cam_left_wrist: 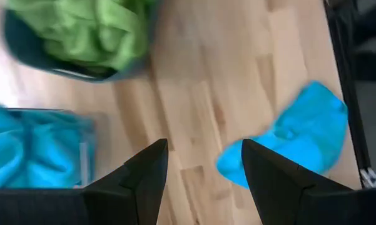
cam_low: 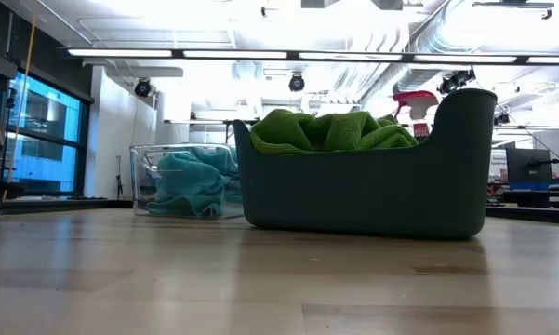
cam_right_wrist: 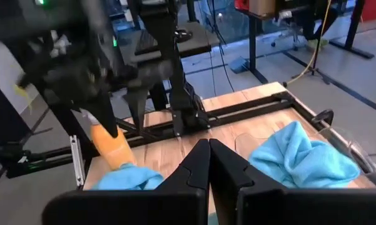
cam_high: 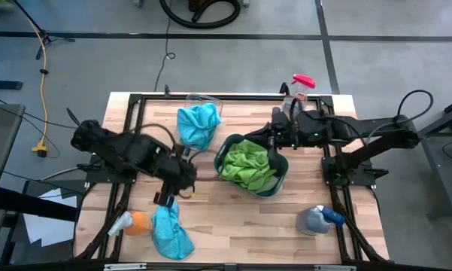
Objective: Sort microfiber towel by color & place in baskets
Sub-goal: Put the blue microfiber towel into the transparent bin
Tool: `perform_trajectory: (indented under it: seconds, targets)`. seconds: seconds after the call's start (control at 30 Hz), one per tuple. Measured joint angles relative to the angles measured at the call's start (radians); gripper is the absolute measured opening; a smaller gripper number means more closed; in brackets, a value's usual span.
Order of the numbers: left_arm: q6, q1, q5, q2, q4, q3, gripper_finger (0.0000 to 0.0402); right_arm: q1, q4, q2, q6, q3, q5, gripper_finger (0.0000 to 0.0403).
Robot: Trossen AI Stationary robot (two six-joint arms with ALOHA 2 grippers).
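Overhead, pale wood table (cam_high: 233,226) (grey floor around); left end effector (cam_left_wrist: 203,165) agape, empty, right end effector (cam_right_wrist: 208,153) closed.

The wooden surface (cam_high: 233,218) carries a dark teal-grey basket (cam_high: 280,183) mid-surface, a clear basket (cam_high: 203,100) at the far edge, and a turquoise towel (cam_high: 170,233) near the front-left corner.

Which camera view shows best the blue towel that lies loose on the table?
The high view: the loose blue towel shows whole, just before the left claw. The left wrist shows it blurred, the right wrist a corner, the low view an edge.
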Motion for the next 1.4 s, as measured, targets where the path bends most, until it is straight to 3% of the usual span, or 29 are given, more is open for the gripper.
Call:
perform_trajectory:
  seconds: [0.13, 0.3, 0.57, 0.7, 0.97, 1.4]
  targets:
    - [-0.019, -0.042, 0.036, -0.033, 0.111, -0.154, 0.0194, 0.01, -0.047, -0.033, -0.01, 0.0, 0.001, 0.0]
    - [-0.059, -0.062, 0.183, -0.057, 0.287, -0.375, 0.0194, 0.015, -0.123, -0.045, 0.022, 0.0, 0.001, 0.0]
    - [-0.034, -0.133, 0.377, 0.014, 0.42, -0.558, 0.0197, 0.015, -0.206, -0.044, 0.068, 0.0, 0.001, 0.0]
    - [-0.105, -0.184, 0.443, 0.033, 0.558, -0.665, 0.0216, 0.02, -0.205, -0.045, 0.065, 0.0, 0.001, 0.0]
    - [-0.284, -0.205, 0.396, 0.053, 0.693, -0.784, 0.0254, 0.021, -0.21, -0.045, 0.03, 0.0, 0.0, 0.0]
    - [-0.426, -0.222, 0.38, 0.131, 0.782, -0.864, 0.0258, 0.02, -0.23, -0.045, 0.019, 0.0, 0.0, 0.0]
